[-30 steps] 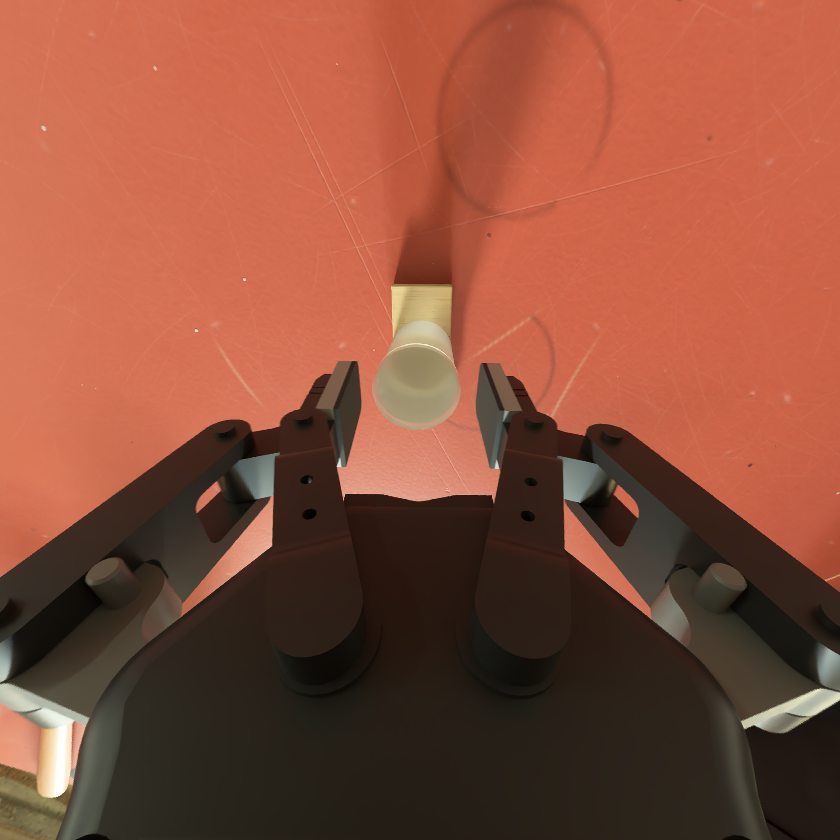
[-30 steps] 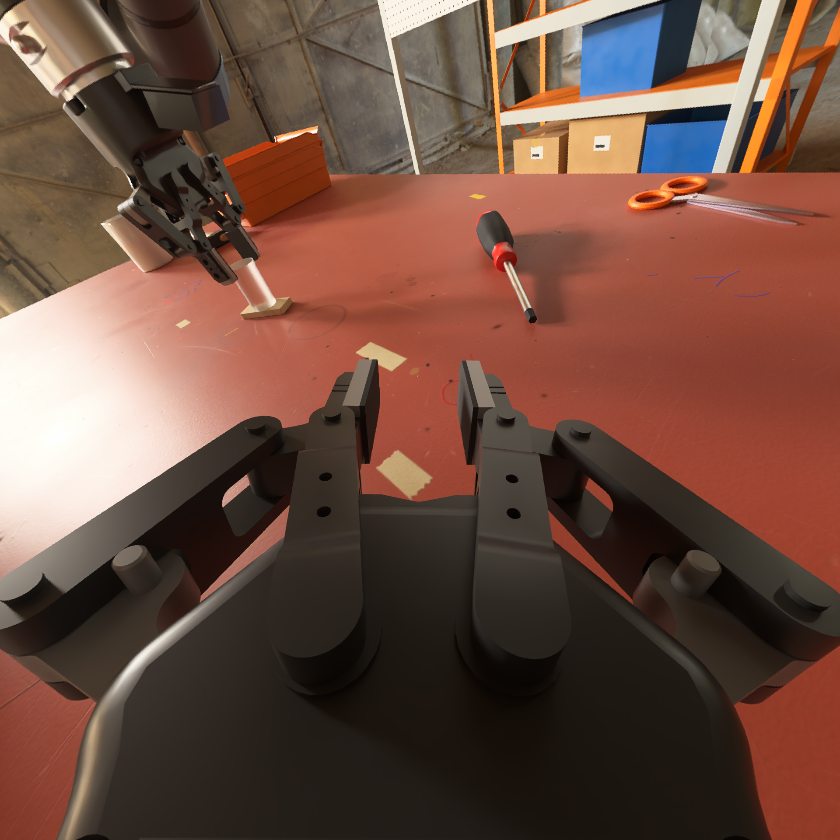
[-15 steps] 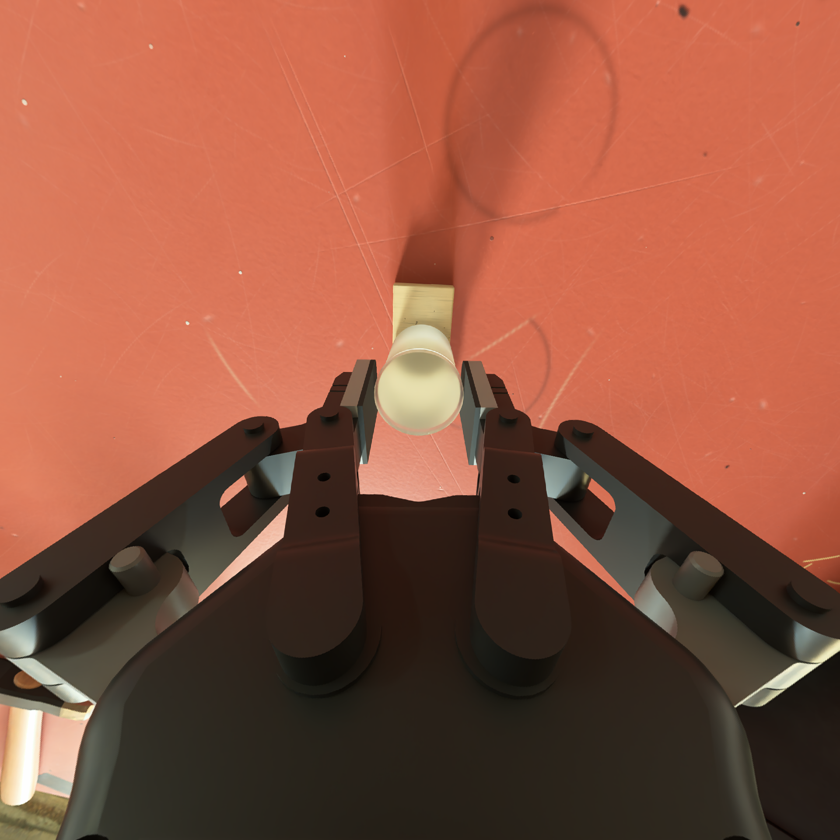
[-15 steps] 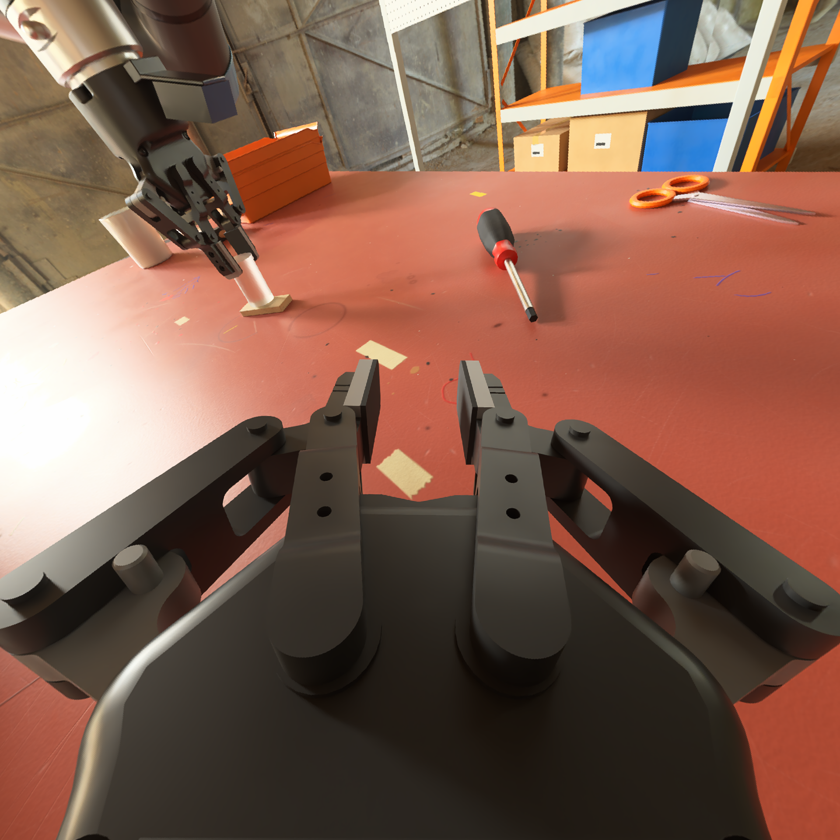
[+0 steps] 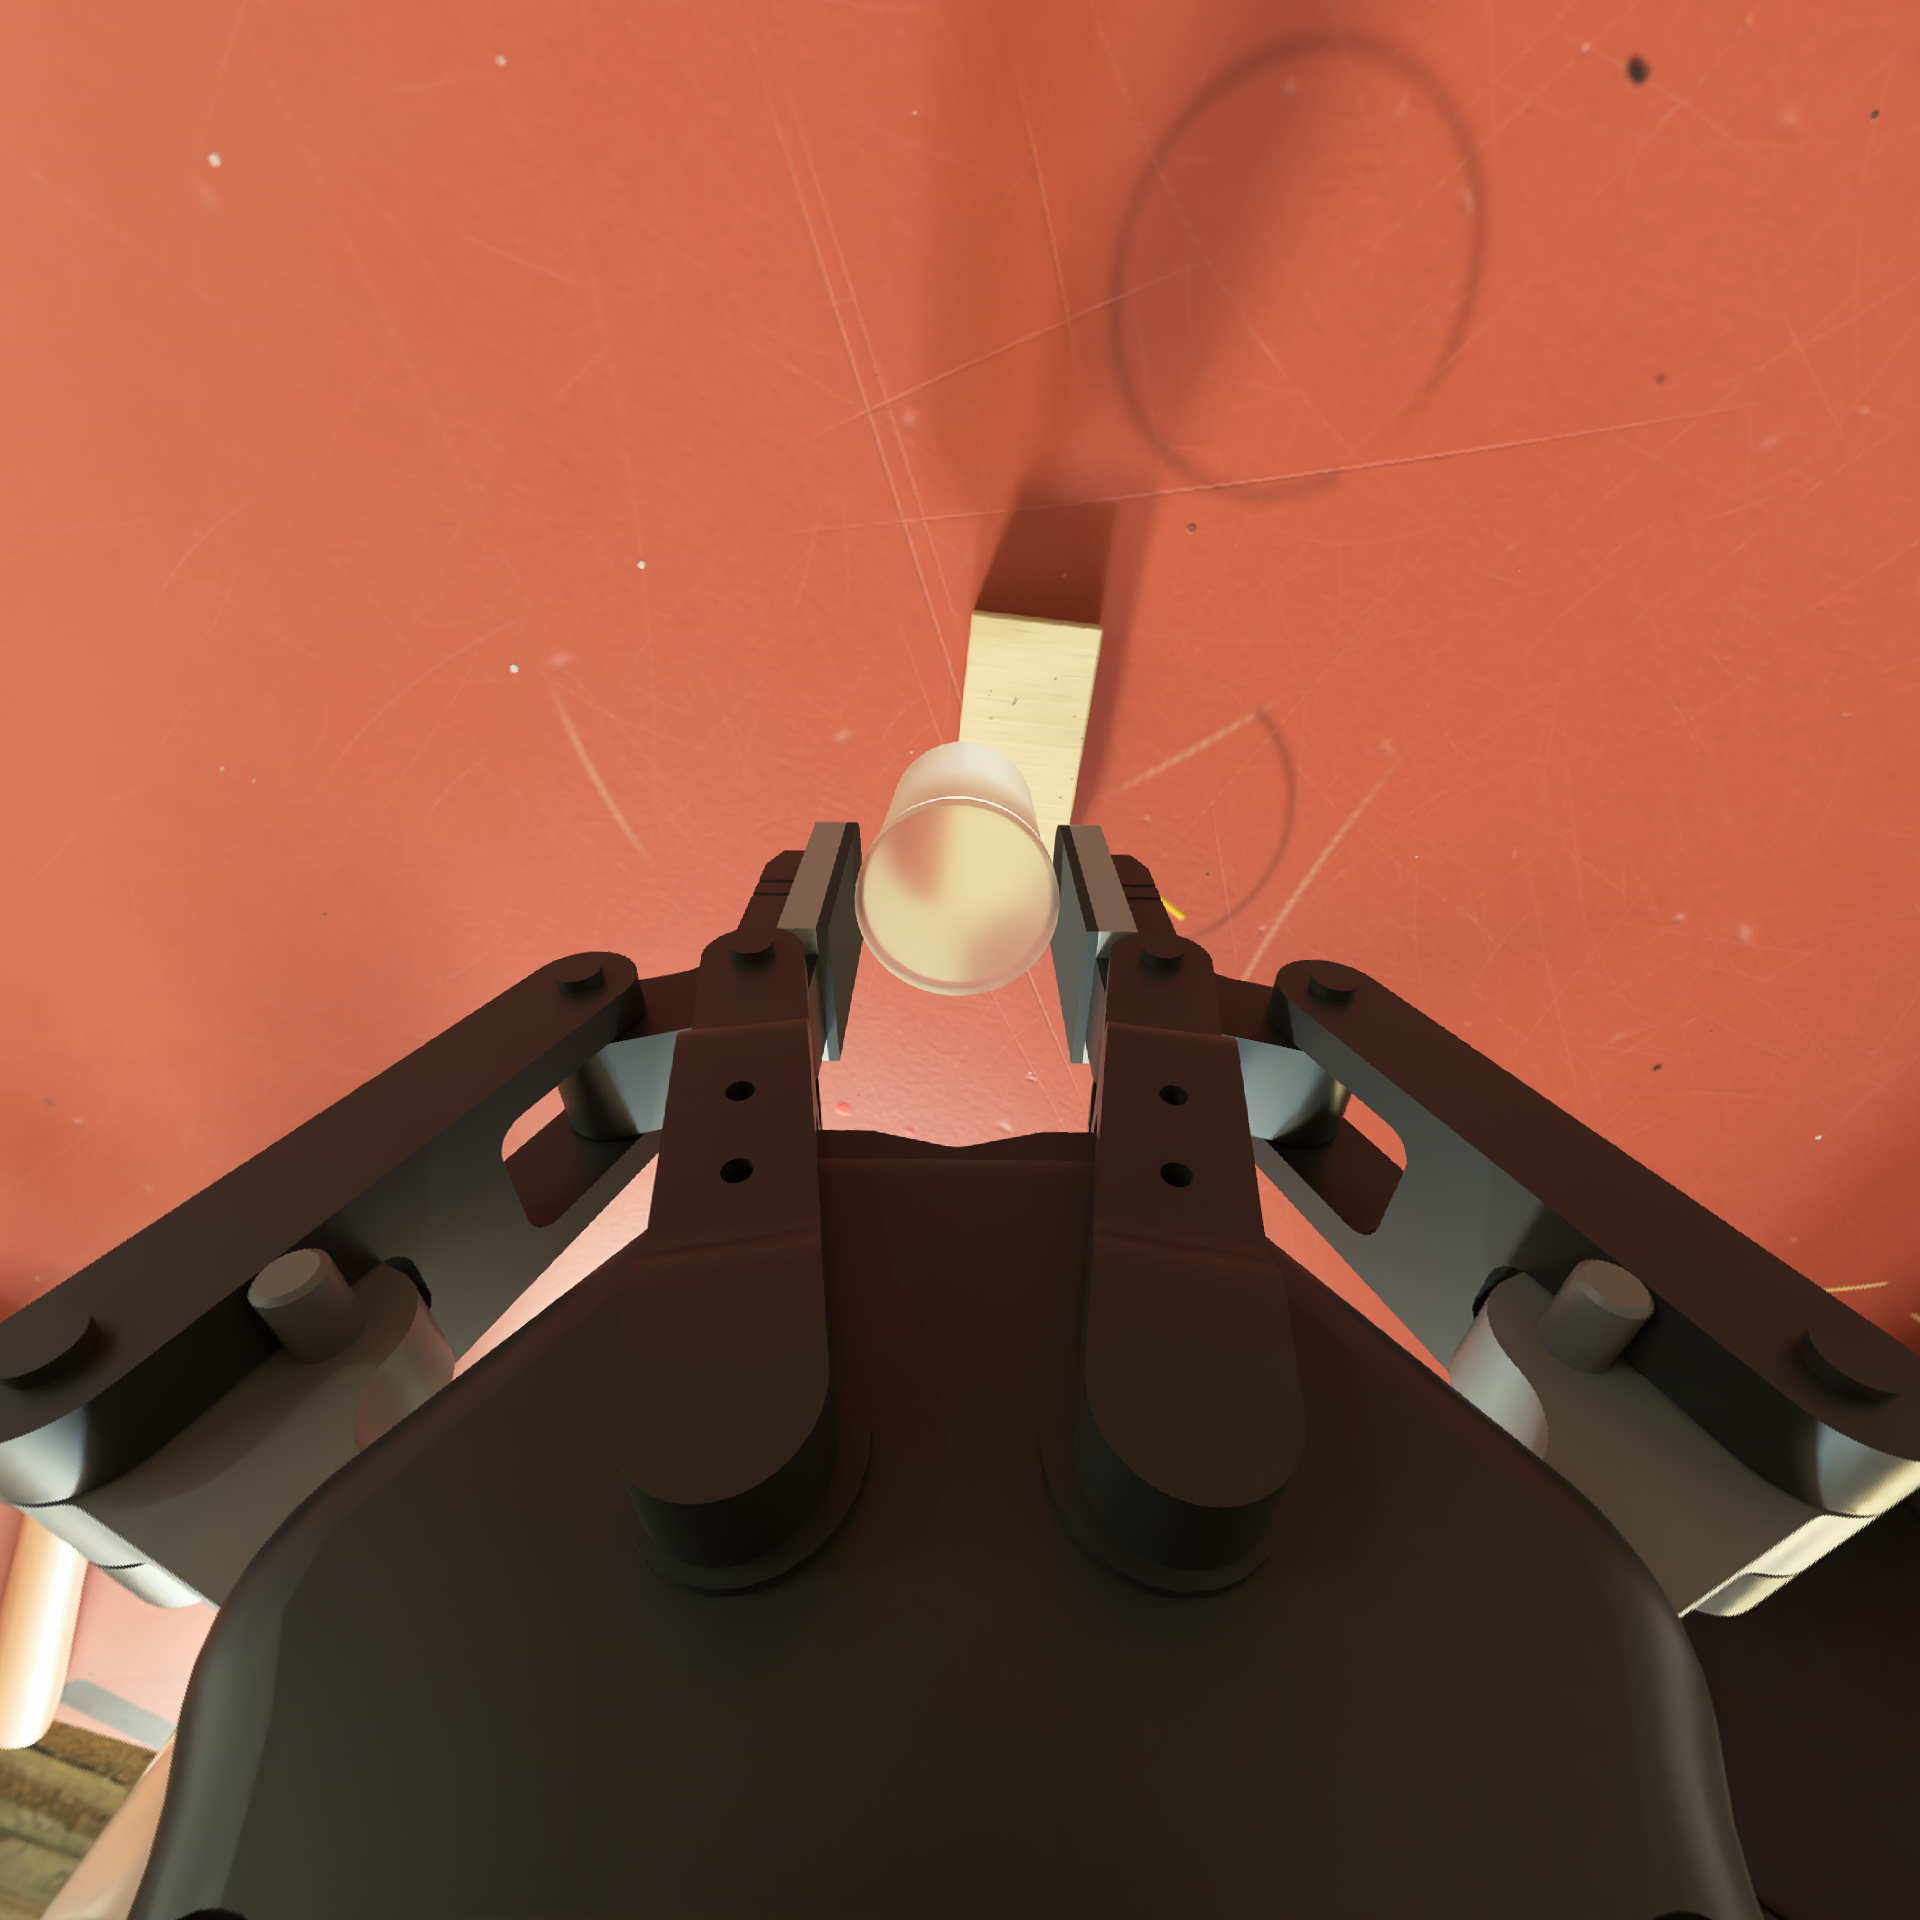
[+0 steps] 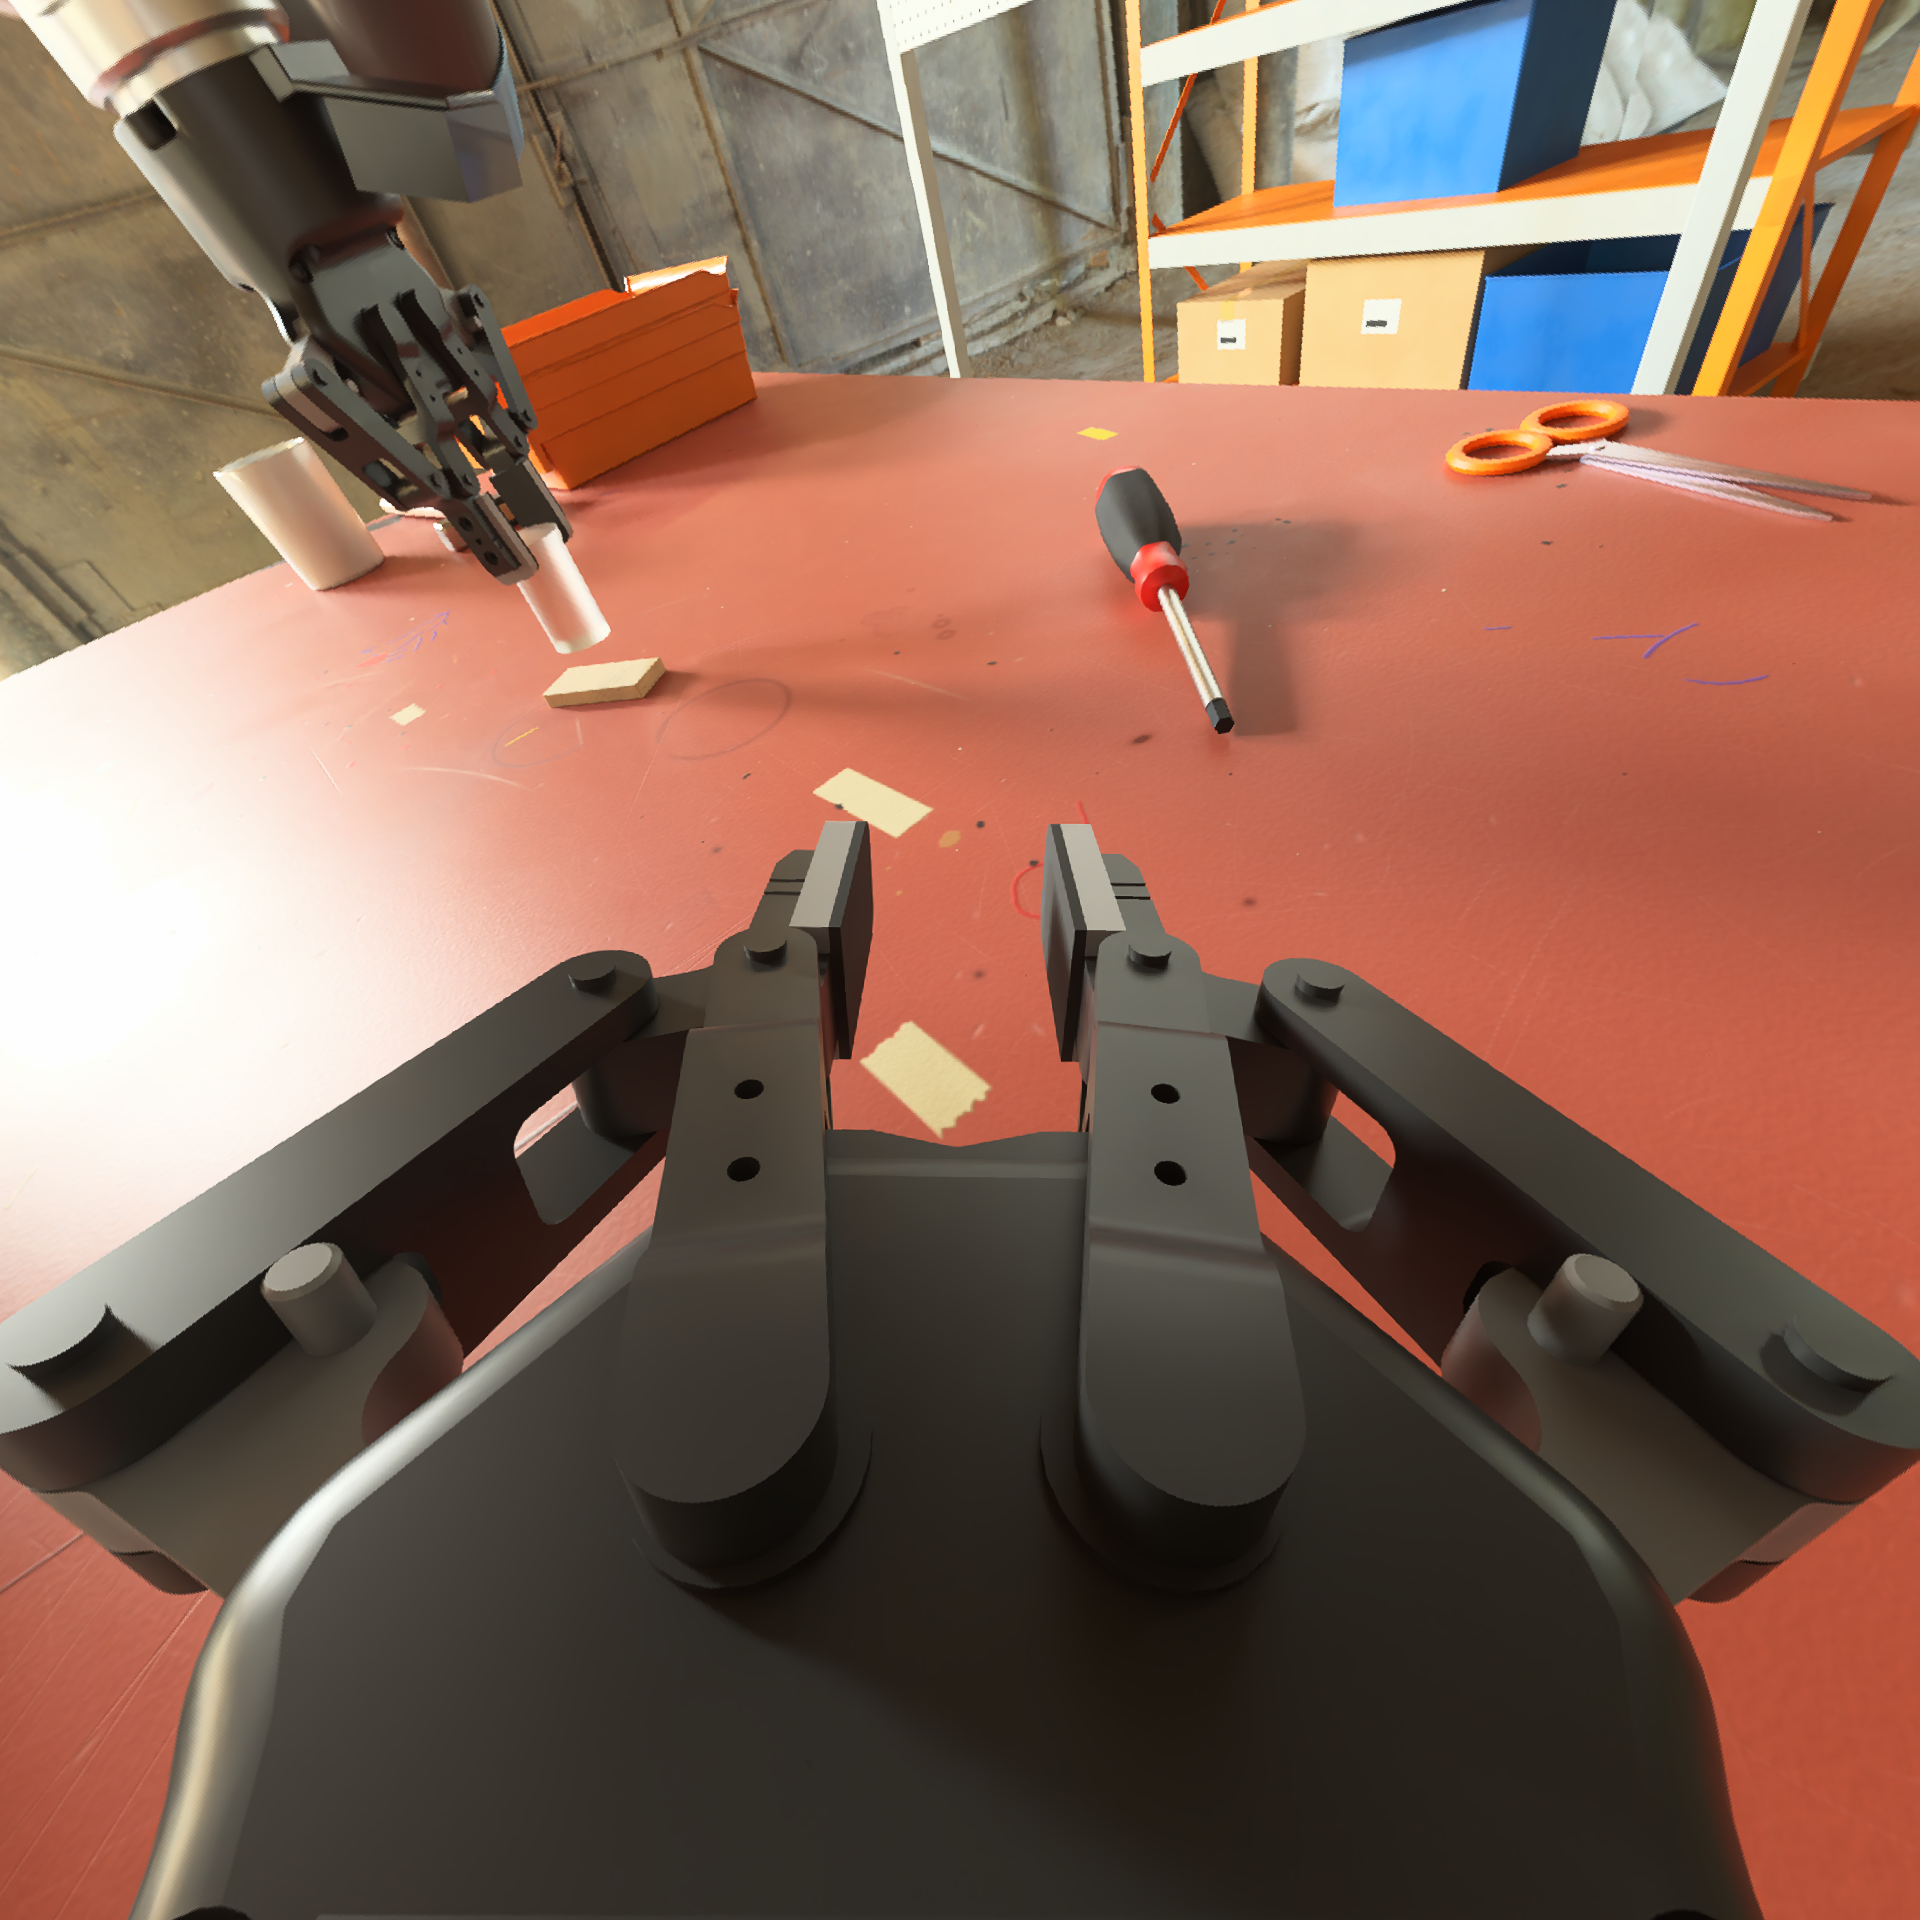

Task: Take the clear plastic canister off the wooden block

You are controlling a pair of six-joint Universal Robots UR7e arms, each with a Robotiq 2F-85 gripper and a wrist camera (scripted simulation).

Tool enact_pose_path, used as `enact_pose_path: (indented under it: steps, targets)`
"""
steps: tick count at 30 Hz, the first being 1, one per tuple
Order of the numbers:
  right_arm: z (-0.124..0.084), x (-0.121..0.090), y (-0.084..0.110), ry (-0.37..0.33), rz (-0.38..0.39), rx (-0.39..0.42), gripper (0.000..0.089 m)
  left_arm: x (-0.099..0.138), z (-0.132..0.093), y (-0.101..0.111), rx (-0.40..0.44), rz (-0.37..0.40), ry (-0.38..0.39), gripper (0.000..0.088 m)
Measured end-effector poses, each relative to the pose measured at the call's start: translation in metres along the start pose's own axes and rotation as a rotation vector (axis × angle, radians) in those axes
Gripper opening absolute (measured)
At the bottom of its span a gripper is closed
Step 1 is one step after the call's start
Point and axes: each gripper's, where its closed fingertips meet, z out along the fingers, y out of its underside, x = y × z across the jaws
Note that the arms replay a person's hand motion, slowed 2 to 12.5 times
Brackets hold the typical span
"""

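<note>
Hidden or cut off: in the right wrist view the left arm runs out of frame at the top left corner; a white cylinder at the far left table edge is partly covered by the left end effector; an orange box behind it sits at the table's far edge, its left end masked by that same end effector; the shelving rack at far right is cropped by the frame, and the marks on its cardboard boxes are too small to make out. In the left wrist view the near end of the wooden block is covered by the clear plastic canister, and a pale post at the lower left corner is cut off. Edges and room: the red table lies open between the wooden block at left and the screwdriver at centre; orange-handled scissors lie well apart at the far right; two tape scraps lie on the bare middle, one just beyond the right end effector and one between its fingers. End effectors: the left end effector is clamped on the canister, both pads touching its sides; the clear plastic canister hangs tilted, clear of the block, just above its far left end. The right end effector is parted, holding nothing, above the table.
</note>
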Motion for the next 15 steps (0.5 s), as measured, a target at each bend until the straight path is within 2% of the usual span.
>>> enact_pose_path:
  steps: [15]
  targets:
    - [0.005,-0.004,0.000,-0.002,-0.044,-0.013,0.0300,-0.019,-0.037,-0.002,0.034,-0.142,-0.050,0.0330]
